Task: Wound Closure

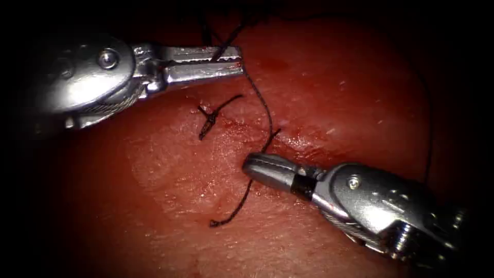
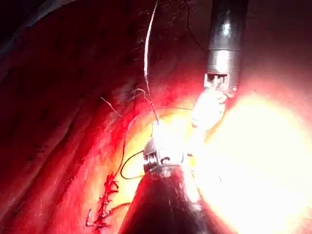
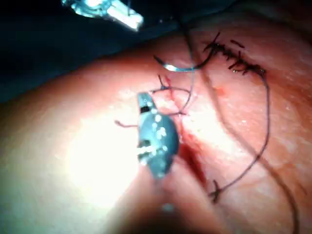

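Note:
The left tool (image 1: 240,61) reaches in from the upper left, its jaws shut on the dark thread (image 1: 266,110). From there the thread runs down across the tissue (image 1: 350,92) to the right tool (image 1: 247,167), whose shut jaws lie over it at the cut (image 1: 288,141). A loose tail (image 1: 231,211) curls away below those jaws. Left of the cut sits a tied knot (image 1: 208,121) with short ends. In the right wrist view a curved bright needle (image 3: 176,68) lies by the stitched row (image 3: 236,58), free of the right tool (image 3: 153,136); whether it is in the tissue I cannot tell.
Red fluid glistens along the cut. In the left wrist view the left tool (image 2: 161,151) faces the right tool's shaft (image 2: 224,39), with thread (image 2: 146,48) rising between them and earlier stitches (image 2: 105,204) nearby. Another small knot (image 3: 214,192) shows in the right wrist view.

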